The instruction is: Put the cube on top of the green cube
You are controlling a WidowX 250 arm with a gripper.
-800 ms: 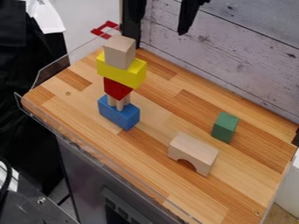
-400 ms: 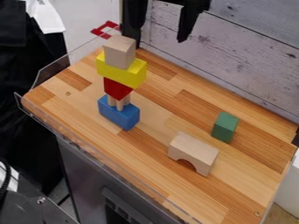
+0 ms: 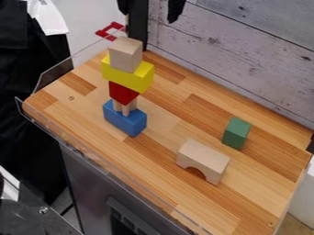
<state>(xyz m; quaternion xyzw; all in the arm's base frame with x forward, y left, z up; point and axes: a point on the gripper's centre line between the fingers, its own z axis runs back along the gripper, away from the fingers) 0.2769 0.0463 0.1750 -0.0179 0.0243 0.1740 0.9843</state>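
**One cube tops a block tower, with a single green cube apart from it**

A single gripper (image 3: 149, 17) hangs at the top edge of the camera view, its two black fingers spread with a gap between them. The wall (image 3: 245, 55) of pale, weathered boards with dark knots stands behind.

The tower counts one pale wooden cube (image 3: 126, 55) at its top, one yellow block (image 3: 127, 75) under it, one red block (image 3: 123, 92) below that, then at least two slim, round pale columns (image 3: 126, 110) on one blue block (image 3: 125, 119). The yellow block is long and flat-sided; the blue one is a thick oblong. The cube has crisp corners and a plain wood face.

Two more pieces rest on the table (image 3: 153, 172): one green cube (image 3: 236, 133), smooth and painted, and one bare wooden arch (image 3: 202, 160), with a rounded cutout along its lower side. The green cube sits near the wall side, the arch between it and the near edge, the two apart.

The table is of glossy wood strips in light and darker tones. A clear plastic guard (image 3: 61, 69) rises along its left end, just beyond the tower. Bare strips lie between the tower and the arch, and a wider run of them between the tower and the green cube.
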